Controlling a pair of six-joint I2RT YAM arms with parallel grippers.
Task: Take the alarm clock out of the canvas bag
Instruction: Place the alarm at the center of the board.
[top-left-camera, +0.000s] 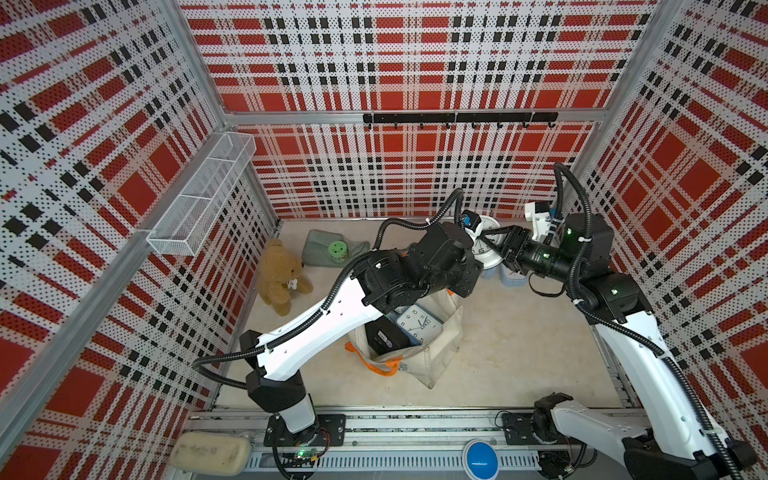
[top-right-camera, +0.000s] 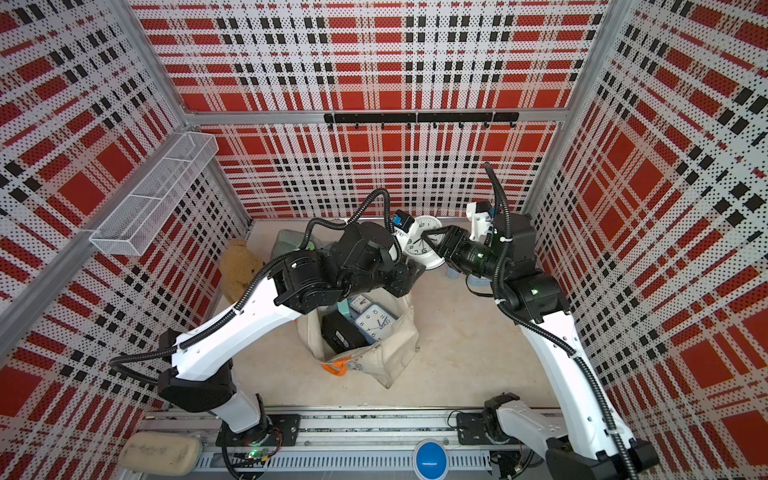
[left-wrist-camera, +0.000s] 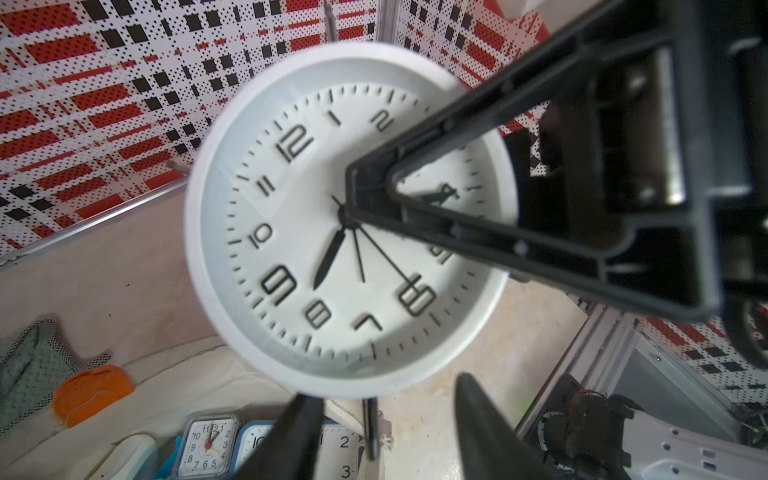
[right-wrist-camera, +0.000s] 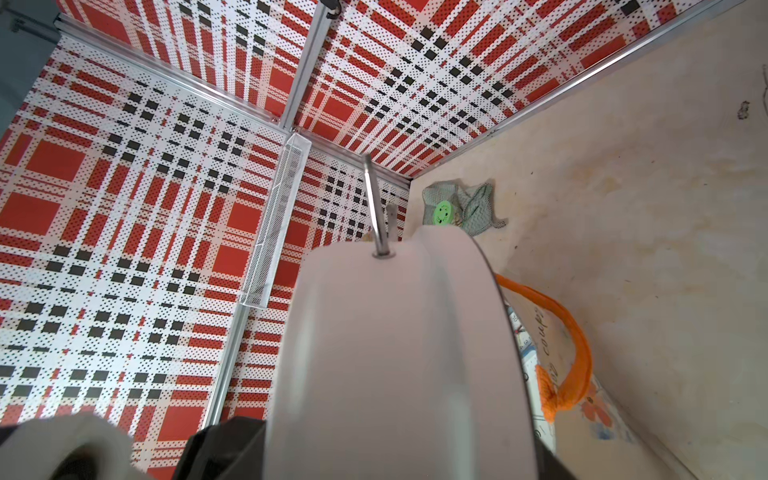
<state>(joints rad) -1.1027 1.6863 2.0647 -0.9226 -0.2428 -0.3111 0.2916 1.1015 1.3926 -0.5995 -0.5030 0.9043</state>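
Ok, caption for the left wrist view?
Round white alarm clock gripped face-on by the right hand, left hand open beside its rim, smaller clocks in the canvas bag.

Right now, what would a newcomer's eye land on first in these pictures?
Probably the round white alarm clock, held up in the air near the back wall with the right gripper clamped across its face. Then the loud red plaid walls all round, and the canvas bag mid-table, open, with a square clock inside.

Left arm (top-left-camera: 415, 266) partly hides the canvas bag (top-left-camera: 440, 357) — right claw (top-left-camera: 489, 245) masks part of the round clock (left-wrist-camera: 291, 232).
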